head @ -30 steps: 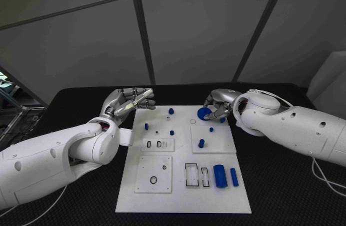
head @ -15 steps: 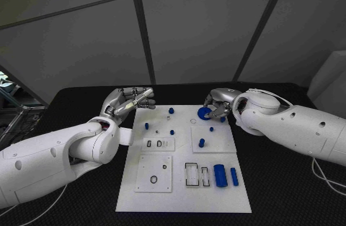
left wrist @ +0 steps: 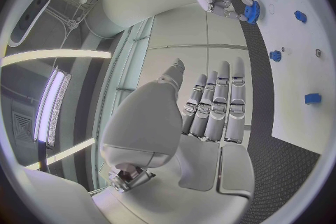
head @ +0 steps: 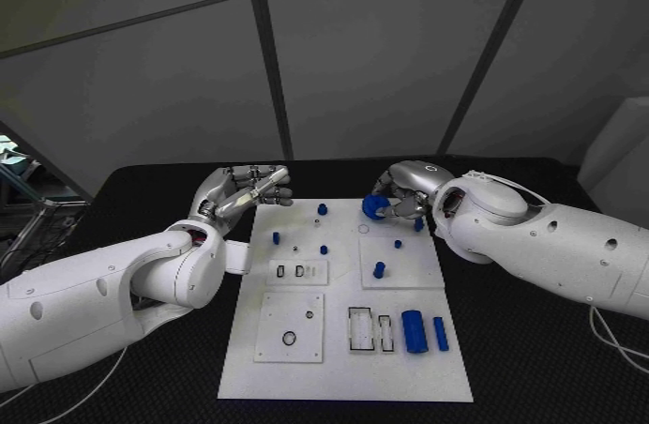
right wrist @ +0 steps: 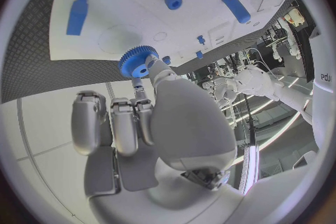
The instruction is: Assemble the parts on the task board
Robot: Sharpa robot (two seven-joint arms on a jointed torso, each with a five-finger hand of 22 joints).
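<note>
The right hand pinches a blue gear above the far end of the white task board, near a bare circular seat. The left hand hovers empty beside the board, fingers loosely extended. Several blue pegs already stand upright; two blue cylinders lie unplaced at the near end, so much assembly seems left.

no readable text, labels, numbers or signs except partial lettering on a panel at the right edge of the right wrist view
</note>
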